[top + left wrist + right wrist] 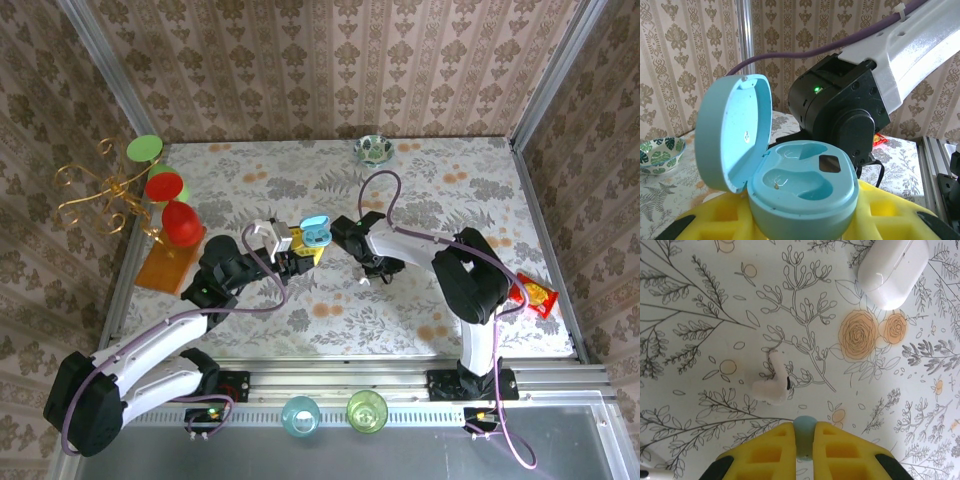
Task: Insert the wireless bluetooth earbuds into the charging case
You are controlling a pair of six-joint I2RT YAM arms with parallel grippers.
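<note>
A tiny glossy pale-blue earbud [804, 429] is pinched in the nearly closed right gripper [805, 440]. It is likely light, hard and slippery, best squeezed across its body. A white earbud [774, 382] lies loose just ahead of that gripper. The left gripper [300, 246] clamps the open charging case [805, 185].

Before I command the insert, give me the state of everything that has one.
Blue charging case: lid open, both wells empty.
Left gripper: shut on the case.
Right gripper: shut on a pale-blue earbud.
White earbud: loose on the table.
White case: lid closed, on the table.
</note>
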